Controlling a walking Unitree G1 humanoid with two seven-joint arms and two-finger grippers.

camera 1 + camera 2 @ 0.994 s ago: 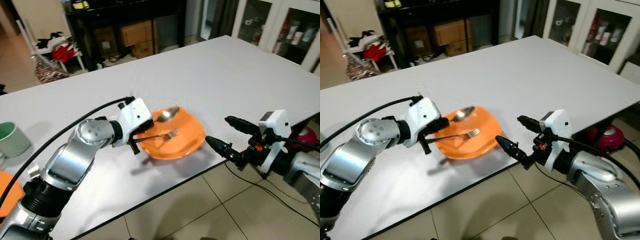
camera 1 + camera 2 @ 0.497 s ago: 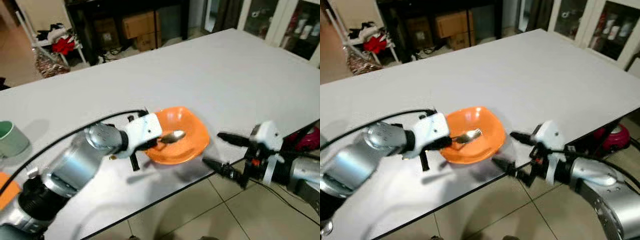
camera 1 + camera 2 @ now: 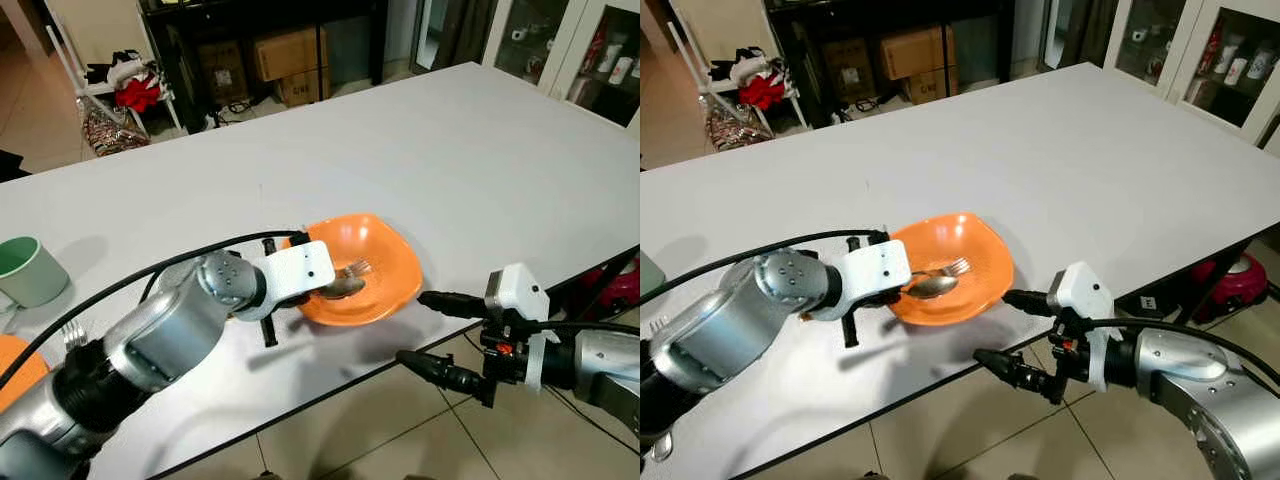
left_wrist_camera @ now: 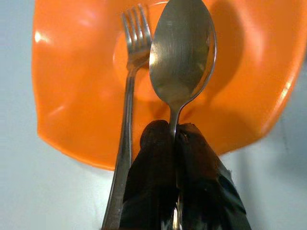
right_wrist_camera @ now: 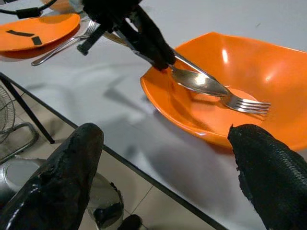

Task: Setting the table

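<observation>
Since a second ago, one spoon [image 4: 181, 62] pinched by its handle in the left gripper [image 4: 172, 139] has been lowered a little, still held over the single orange bowl [image 3: 385, 290] at frame centre. One fork [image 4: 130, 76] lies in the bowl beside it. At lower right, the right gripper [image 3: 435, 335] hangs off the table [image 3: 450, 150] edge, fingers spread. One green cup [image 3: 28, 272] stands at far left.

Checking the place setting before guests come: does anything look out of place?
Yes: the fork lies inside the orange bowl rather than beside it, and the left end effector holds the spoon over the bowl too.
</observation>
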